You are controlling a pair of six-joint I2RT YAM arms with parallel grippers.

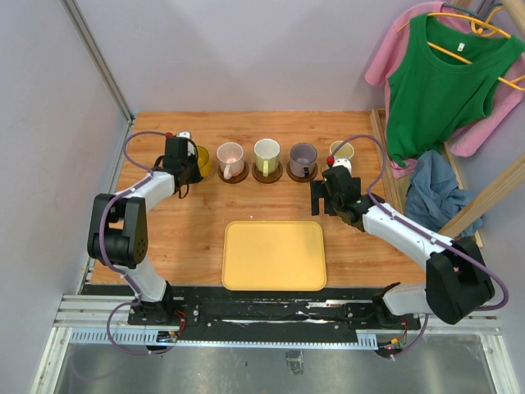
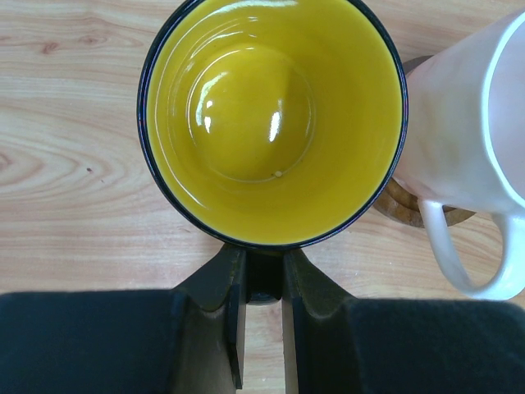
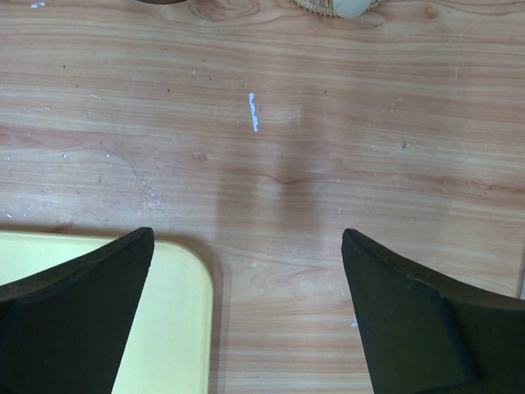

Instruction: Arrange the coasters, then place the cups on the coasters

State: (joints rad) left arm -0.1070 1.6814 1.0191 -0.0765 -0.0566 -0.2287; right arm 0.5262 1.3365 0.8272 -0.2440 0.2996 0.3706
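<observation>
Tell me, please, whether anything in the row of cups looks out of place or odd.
Only the yellow cup: no coaster shows under it in either view, whereas the pink cup beside it stands on a brown coaster. The left tool is closed on its handle. Nothing looks spilled or broken.

The table (image 3: pixel 328 123) is bare wood with plain grain, a satin finish, light scuffs and one white fleck. The yellow cup (image 2: pixel 271 123) looks like glazed ceramic, glossy inside with sharp highlights. The pink cup (image 2: pixel 459 123) is smooth with a softer sheen. Its coaster (image 2: pixel 402 205) looks like ringed wood. The tray (image 1: pixel 275 254) looks like smooth matt plastic. The right fingers (image 3: pixel 74 320) are matt black, and the clothes (image 1: pixel 443 82) are cloth.
</observation>
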